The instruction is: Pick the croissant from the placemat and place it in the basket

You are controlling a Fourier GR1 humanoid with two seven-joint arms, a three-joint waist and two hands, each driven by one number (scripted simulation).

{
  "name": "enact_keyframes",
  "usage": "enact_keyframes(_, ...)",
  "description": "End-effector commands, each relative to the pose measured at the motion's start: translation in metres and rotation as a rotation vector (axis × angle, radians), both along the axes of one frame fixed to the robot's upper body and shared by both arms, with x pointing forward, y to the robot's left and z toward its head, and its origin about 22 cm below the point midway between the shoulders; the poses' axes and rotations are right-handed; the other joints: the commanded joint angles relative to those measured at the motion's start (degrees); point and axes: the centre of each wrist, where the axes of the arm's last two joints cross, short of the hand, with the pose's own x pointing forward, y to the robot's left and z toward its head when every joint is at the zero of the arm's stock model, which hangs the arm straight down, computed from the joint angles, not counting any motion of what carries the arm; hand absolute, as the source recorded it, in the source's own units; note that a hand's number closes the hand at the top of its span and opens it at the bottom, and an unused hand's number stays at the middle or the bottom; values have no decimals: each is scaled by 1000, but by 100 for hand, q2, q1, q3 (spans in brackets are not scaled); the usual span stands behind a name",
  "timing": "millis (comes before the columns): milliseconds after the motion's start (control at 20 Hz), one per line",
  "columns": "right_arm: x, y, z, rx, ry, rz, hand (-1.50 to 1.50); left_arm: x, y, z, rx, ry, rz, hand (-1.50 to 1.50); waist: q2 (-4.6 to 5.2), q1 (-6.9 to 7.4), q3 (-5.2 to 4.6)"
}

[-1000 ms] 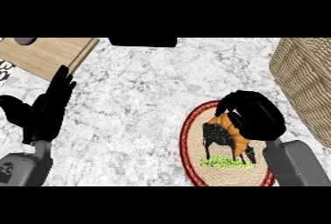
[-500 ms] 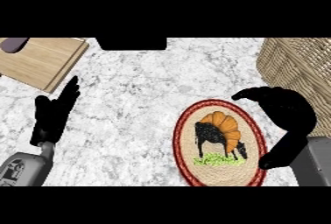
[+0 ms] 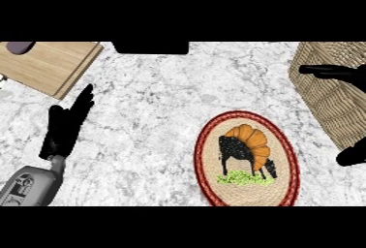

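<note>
The orange, ridged croissant [image 3: 251,141] lies on the oval woven placemat with a red rim [image 3: 202,156], against its printed dark horse, so I judge the pick step not yet done. The black right hand [image 3: 334,71] shows only partly, right of the placemat over the woven wicker basket [image 3: 322,104], its fingers spread and holding nothing. Next it must come back over the placemat and curl round the croissant. The left hand [image 3: 66,125] rests well left of the placemat, fingers straight. Half a second ago the right hand arched beside the placemat's right rim; it has since swung outward.
</note>
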Motion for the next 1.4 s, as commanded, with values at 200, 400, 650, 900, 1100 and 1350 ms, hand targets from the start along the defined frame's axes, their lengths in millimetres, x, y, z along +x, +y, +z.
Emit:
enact_keyframes(200, -2, -9, 10, -276, 73, 263, -150, 13, -3, 2, -7, -2, 5, 0, 44, 48, 9)
enact_keyframes(400, 3, -22, 0, -278, 72, 252, -150, 12, -6, 4, 10, -14, -19, 0, 32, 104, 6)
enact_keyframes(650, 8, -35, -25, -260, 52, 220, -150, 15, -23, 5, -4, -16, -17, 0, 4, 87, 7)
enact_keyframes(900, 20, -33, -59, -210, -4, 179, -150, 18, -16, 1, -10, -5, -26, 0, -11, 60, -2)
enact_keyframes(1100, 31, -40, -73, -231, 6, 150, -150, 15, -24, -3, 13, 2, -17, 0, 4, 111, -1)
enact_keyframes(1350, 33, -12, -103, -244, 23, 185, -150, 7, 11, -3, -6, 8, -7, 0, -40, 56, -11)
